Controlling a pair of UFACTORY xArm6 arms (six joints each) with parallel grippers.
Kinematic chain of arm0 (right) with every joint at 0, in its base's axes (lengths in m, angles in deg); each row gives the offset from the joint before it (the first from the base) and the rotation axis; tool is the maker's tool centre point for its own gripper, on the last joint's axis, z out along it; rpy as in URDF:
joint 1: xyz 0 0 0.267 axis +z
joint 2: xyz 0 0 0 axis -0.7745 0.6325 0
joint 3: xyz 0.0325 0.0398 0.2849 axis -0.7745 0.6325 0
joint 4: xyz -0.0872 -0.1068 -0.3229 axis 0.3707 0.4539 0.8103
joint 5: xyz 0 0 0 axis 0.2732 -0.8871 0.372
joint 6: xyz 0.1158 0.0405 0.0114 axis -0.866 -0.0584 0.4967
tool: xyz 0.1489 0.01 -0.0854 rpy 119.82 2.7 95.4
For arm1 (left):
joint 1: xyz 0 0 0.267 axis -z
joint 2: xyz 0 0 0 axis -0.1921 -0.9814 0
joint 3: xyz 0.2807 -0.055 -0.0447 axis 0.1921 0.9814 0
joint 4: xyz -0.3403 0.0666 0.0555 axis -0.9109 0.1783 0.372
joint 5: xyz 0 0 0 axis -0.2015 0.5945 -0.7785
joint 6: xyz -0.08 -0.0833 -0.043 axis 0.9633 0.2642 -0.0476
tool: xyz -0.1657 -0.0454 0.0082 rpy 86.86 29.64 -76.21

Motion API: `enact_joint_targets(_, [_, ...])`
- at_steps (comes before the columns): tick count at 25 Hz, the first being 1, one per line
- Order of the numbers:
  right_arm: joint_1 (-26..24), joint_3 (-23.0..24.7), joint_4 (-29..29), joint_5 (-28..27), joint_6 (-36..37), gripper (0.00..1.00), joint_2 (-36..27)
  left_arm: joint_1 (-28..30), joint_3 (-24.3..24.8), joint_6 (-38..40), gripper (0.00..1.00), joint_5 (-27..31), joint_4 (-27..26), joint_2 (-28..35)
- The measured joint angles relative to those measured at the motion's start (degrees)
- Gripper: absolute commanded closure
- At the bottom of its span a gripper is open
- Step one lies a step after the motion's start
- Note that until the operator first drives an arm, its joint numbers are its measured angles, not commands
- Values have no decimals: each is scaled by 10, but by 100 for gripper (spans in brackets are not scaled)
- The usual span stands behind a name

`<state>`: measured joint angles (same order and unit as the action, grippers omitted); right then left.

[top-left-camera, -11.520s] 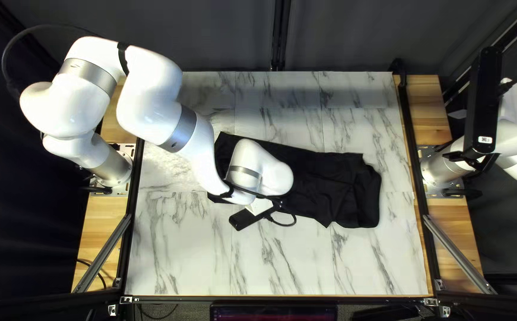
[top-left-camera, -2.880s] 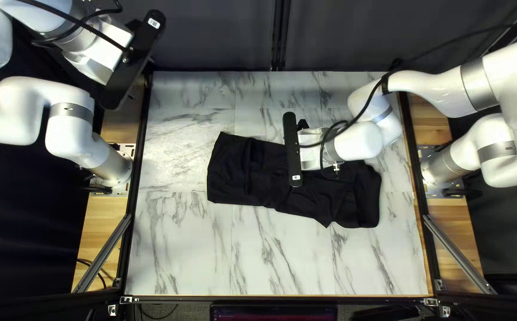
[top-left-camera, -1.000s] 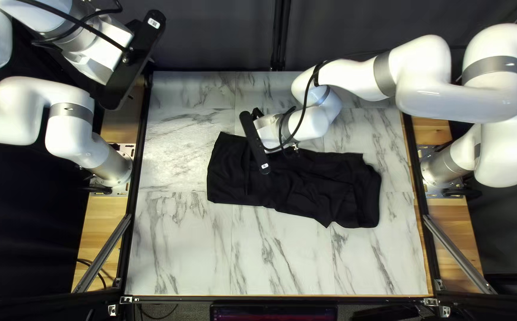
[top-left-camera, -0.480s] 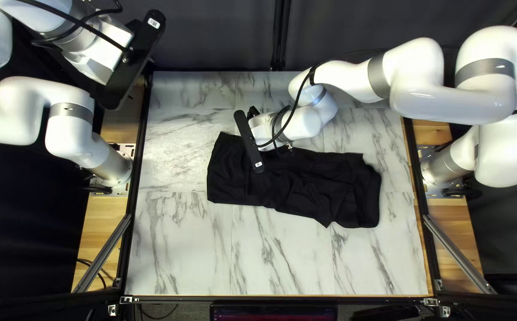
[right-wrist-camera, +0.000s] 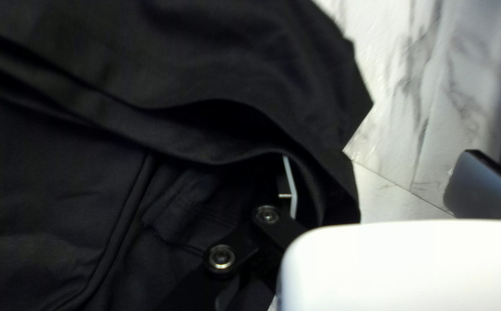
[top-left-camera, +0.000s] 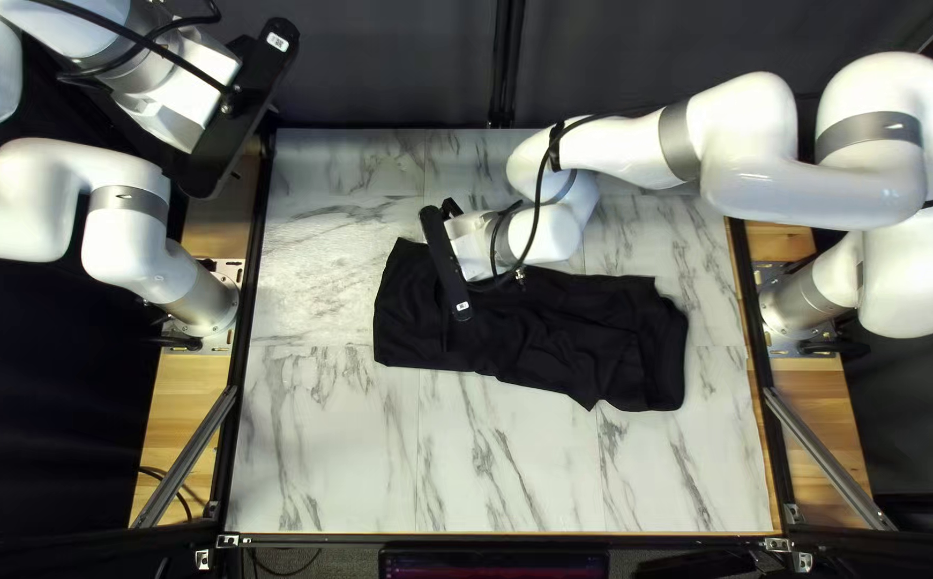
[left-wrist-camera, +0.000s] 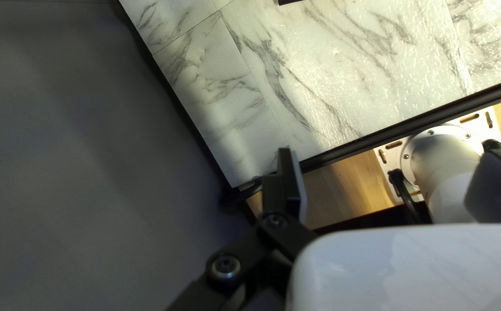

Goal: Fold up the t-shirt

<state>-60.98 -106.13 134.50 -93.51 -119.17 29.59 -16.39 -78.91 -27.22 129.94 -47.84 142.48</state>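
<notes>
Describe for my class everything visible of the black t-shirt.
The black t-shirt looks like soft, matte cloth with stitched seams. It lies folded into a long, creased, slanting strip with uneven edges on the marble-patterned table. Toward its left end in the top left view, a loose edge arches over one finger of my open right gripper. Sleeves and collar cannot be made out.

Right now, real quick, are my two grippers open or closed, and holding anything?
Left gripper: open, holding nothing.
Right gripper: open, one finger tucked under a fold of the black shirt, not clamped on it.
</notes>
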Motion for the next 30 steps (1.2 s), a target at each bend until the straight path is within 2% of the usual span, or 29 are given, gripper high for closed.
enact_joint_targets(11, [6, 22, 29, -8, -30, 100, -16, 0, 0, 0, 0, 0, 0, 0])
enact_joint_targets(22, [-2, 83, 113, -11, -126, 100, -69, 0, 0, 0, 0, 0, 0, 0])
enact_joint_targets(23, [-3, 86, 120, -11, -135, 47, -72, 0, 0, 0, 0, 0, 0, 0])
enact_joint_targets(24, [-4, 88, 125, -9, -142, 11, -73, 0, 0, 0, 0, 0, 0, 0])
enact_joint_targets(25, [-4, 88, 127, -8, -146, 0, -73, 0, 0, 0, 0, 0, 0, 0])
enact_joint_targets(30, [-4, 85, 130, -5, -158, 0, -69, 0, 0, 0, 0, 0, 0, 0])
